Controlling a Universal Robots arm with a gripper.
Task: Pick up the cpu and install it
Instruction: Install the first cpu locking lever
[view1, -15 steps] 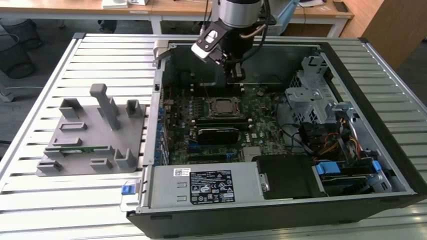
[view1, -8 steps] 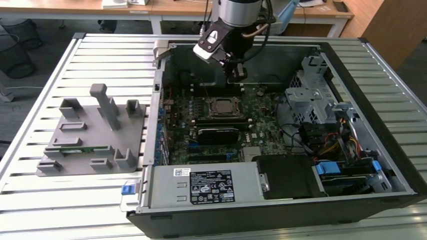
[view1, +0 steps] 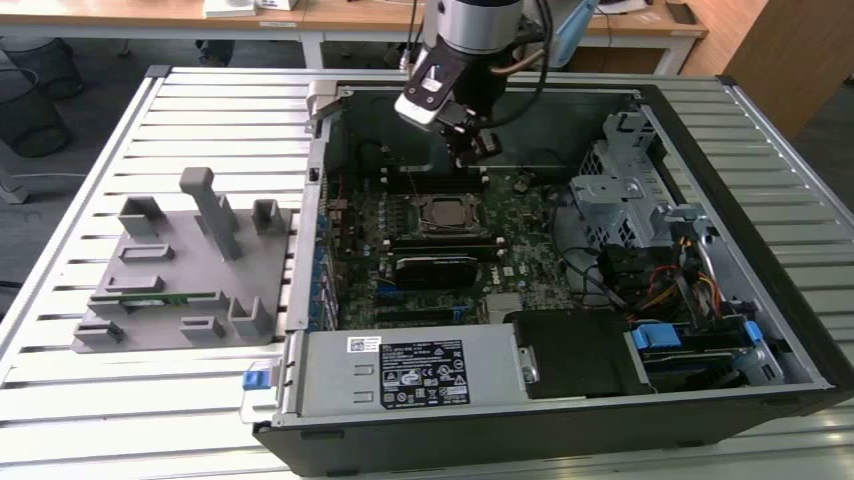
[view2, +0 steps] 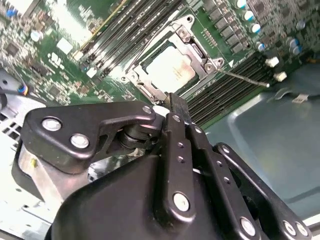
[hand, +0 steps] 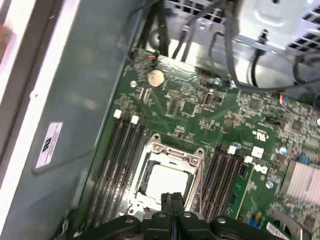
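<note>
Slatted metal table (view1: 134, 425), open computer case (view1: 561, 442) resting on it, grey parts holder (view1: 174, 278) alongside

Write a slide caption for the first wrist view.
The cpu sits in the motherboard socket while the shut gripper hovers by the socket's edge.

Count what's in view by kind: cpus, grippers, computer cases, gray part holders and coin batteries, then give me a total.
cpu: 1
gripper: 1
computer case: 1
gray part holder: 1
coin battery: 1
Total: 5
</note>
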